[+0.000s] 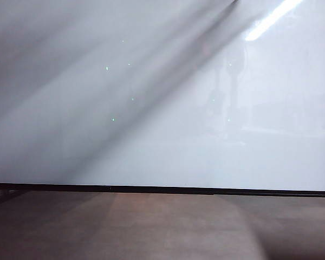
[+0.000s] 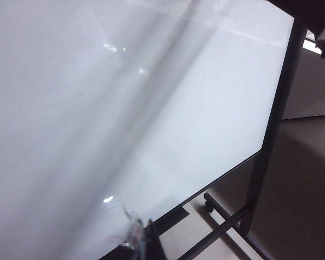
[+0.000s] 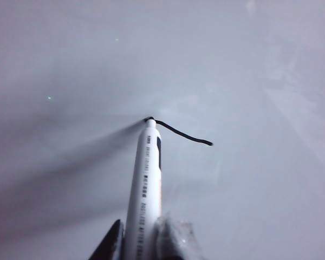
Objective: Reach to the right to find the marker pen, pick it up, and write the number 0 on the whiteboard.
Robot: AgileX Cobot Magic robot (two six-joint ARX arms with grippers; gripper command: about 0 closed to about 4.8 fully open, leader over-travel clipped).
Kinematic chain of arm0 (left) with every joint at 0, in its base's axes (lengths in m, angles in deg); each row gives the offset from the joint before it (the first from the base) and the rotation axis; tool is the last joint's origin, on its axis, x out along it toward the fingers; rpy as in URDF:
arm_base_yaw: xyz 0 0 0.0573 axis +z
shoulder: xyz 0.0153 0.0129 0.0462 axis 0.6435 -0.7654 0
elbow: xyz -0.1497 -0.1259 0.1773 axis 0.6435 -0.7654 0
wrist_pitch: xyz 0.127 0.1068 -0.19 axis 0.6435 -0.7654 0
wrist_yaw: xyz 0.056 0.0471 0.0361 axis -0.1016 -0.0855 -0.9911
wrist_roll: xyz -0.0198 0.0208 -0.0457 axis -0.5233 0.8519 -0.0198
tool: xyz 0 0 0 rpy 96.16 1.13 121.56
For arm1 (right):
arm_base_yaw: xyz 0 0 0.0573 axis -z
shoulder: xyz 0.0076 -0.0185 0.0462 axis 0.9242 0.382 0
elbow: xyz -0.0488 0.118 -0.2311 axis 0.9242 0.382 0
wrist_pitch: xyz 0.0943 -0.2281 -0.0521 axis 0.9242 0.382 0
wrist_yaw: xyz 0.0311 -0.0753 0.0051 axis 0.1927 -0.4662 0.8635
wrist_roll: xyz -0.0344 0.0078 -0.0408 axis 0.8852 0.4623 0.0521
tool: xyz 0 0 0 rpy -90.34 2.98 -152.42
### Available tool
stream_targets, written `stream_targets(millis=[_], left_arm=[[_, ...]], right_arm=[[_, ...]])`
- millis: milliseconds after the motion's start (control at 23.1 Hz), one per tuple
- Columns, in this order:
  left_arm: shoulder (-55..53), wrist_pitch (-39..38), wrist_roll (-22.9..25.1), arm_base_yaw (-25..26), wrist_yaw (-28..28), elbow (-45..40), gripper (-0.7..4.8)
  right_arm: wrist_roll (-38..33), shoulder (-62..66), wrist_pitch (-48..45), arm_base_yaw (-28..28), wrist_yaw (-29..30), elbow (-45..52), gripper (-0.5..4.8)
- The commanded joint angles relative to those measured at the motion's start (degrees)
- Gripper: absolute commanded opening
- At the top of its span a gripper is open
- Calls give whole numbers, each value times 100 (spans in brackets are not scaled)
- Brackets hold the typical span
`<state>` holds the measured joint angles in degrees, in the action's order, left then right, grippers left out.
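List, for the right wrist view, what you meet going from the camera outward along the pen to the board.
Right end effector gripping the pen, marker pen barrel, its tip at the whiteboard, then the short black stroke drawn away from the tip.

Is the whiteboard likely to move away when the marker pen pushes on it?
Probably a little. The whiteboard stands on a frame with a caster, so it may roll. Its glossy face looks slippery for the marker pen in the right end effector. Left end effector idle.
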<state>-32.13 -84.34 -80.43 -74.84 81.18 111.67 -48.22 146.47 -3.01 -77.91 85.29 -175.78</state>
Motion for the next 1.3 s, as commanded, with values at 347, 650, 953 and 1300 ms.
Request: stream_targets(millis=[347,650,953,1300], left_arm=[[24,72,39,-4,-17,15,-5],[24,72,39,-4,-17,15,-5],[24,72,39,-4,-17,15,-5],[24,70,37,-4,-15,15,-5]], right_arm=[[7,79,-81,0,26,-39,-6],[9,111,-94,2,24,-39,-6],[7,111,142,2,22,-39,-6],[11,114,627,13,-22,-31,-6]])
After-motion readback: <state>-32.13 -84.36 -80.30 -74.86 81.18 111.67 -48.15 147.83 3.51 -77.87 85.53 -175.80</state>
